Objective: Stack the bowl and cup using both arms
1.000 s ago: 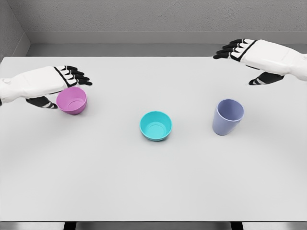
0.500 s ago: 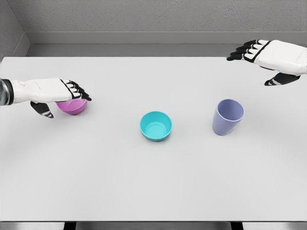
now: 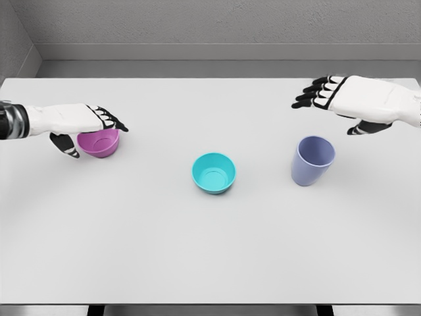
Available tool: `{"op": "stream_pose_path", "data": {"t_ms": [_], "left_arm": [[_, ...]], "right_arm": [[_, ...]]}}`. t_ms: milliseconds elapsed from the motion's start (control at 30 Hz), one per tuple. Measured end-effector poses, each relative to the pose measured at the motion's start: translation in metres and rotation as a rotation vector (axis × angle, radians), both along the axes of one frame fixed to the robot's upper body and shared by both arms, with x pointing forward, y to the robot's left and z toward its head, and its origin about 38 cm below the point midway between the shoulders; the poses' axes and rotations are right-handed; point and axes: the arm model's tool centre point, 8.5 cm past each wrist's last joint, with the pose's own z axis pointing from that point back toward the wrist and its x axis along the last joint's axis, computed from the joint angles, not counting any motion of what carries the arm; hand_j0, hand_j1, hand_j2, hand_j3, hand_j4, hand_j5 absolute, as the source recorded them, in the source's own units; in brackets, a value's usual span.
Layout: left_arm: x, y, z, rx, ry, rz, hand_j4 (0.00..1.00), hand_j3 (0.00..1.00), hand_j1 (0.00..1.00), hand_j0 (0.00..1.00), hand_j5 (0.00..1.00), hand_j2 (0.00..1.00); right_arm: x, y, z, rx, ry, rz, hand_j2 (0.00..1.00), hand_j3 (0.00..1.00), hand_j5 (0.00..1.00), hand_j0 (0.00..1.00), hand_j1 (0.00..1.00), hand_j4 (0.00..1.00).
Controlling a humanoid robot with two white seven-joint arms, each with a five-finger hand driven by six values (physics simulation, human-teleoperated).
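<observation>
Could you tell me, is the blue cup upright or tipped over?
Upright: the blue cup stands on its base, open mouth upward.

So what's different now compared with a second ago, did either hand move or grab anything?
The left hand dropped onto the pink bowl, fingers over the rim and thumb on its left; a firm grip isn't clear. The right hand drew back to the right, then returned, lower and nearer the purple cup, open and empty. The pink bowl, teal bowl and cup haven't moved.

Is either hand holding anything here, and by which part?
The left hand lies over the purple bowl's rim, thumb beside its wall; a closed grip cannot be confirmed. The right hand hovers open above the blue cup, holding nothing.
</observation>
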Motion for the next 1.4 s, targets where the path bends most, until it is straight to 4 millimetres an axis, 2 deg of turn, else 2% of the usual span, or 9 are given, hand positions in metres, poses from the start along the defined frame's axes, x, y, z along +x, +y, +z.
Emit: {"op": "stream_pose_path", "data": {"t_ms": [400, 767, 1400], "left_arm": [[0.006, 0.005, -0.005, -0.007, 0.014, 0.032, 1.00, 1.00, 1.00, 1.00, 1.00, 1.00], [0.013, 0.015, -0.008, -0.015, 0.023, 0.076, 1.00, 1.00, 1.00, 1.00, 1.00, 1.00], [0.024, 0.005, -0.019, -0.045, 0.045, 0.095, 1.00, 1.00, 1.00, 1.00, 1.00, 1.00]], "right_arm": [[-0.006, -0.003, -0.005, -0.026, 0.015, 0.004, 1.00, 1.00, 1.00, 1.00, 1.00, 1.00], [-0.007, 0.000, -0.018, -0.043, 0.052, 0.012, 1.00, 1.00, 1.00, 1.00, 1.00, 1.00], [-0.011, 0.007, -0.038, -0.063, 0.100, 0.034, 1.00, 1.00, 1.00, 1.00, 1.00, 1.00]]}}
